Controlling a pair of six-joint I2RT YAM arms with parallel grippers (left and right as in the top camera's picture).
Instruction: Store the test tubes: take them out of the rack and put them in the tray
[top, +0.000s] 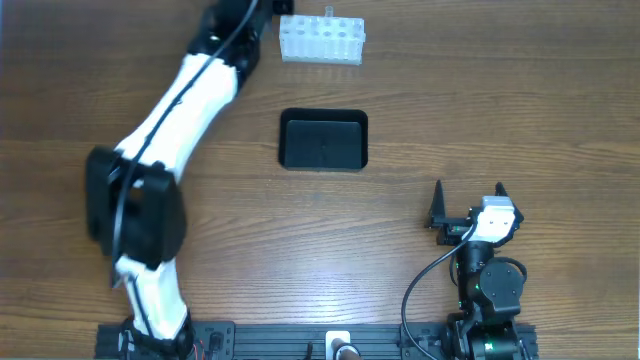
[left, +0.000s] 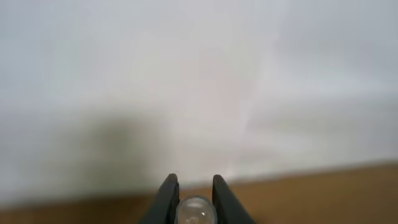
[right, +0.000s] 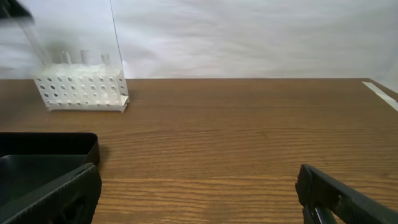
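The white test tube rack (top: 322, 38) stands at the far edge of the table, and several clear tubes (right: 83, 58) stick up from it. The black tray (top: 323, 140) lies in front of the rack with nothing visible inside. My left gripper (top: 256, 12) is lifted beside the rack's left end. It is shut on a clear test tube (left: 196, 210), whose rounded end shows between the fingers (left: 165, 198). In the right wrist view that tube (right: 34, 40) hangs slanted above the rack. My right gripper (top: 468, 203) is open near the front right, with nothing in it.
Bare wooden tabletop (top: 500, 100) surrounds the tray and rack. A white wall (right: 249, 37) rises just behind the rack. The left arm's white links (top: 180, 110) cross the left part of the table. A pale strip (right: 382, 93) marks the table's right edge.
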